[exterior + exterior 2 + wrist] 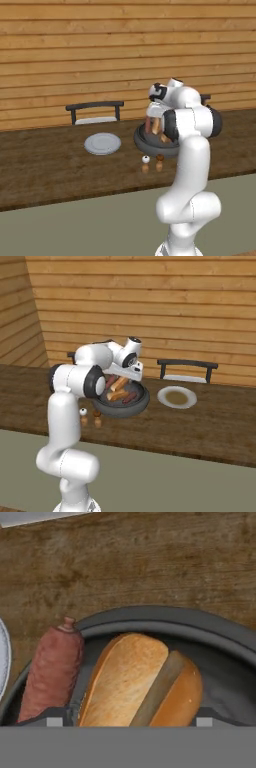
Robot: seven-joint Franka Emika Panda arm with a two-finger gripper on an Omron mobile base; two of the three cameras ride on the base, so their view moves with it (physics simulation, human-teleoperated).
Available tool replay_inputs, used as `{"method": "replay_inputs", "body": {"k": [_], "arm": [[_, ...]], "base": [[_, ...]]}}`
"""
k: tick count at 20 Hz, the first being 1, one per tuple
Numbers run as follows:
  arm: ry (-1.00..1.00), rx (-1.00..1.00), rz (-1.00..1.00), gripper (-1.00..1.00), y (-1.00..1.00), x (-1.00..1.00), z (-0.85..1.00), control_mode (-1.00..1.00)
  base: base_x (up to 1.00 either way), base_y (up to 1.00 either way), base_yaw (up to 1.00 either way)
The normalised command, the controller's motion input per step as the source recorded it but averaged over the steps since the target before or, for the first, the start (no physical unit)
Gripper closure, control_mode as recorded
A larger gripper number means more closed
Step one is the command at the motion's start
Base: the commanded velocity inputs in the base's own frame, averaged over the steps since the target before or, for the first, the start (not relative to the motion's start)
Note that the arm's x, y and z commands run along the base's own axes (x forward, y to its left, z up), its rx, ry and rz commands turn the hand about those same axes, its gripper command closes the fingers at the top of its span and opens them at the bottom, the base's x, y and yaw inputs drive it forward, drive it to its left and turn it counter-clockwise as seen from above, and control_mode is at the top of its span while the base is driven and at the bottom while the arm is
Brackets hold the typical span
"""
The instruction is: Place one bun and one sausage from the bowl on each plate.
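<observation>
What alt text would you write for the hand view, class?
A golden split bun lies in a dark grey bowl, framed by the two dark tips of the pincer at the bottom edge. A reddish sausage leans on the bowl's rim beside it, over a brown wooden table.

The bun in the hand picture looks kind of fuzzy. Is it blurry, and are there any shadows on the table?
Hand view: the bun is very close and soft-edged, like the sausage beside it. Left base view: the picture is coarse, and no clear shadow shows under the plate. Right base view: the bowl has a faint dark edge beneath.
</observation>
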Motion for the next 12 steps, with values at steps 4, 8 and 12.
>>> {"method": "replay_inputs", "body": {"k": [4,8,12], "arm": [[-0.08,0.05,0.0,1.0,-0.29,-0.49,0.78,-1.0],[0.02,-0.01,0.0,1.0,-0.51,-0.61,0.64,-1.0],[0.11,-0.27,0.0,1.0,-0.25,-0.74,0.68,-1.0]], "base": [[0.0,0.0,0.0],[0.0,0.0,0.0],[0.0,0.0,0.0]]}}
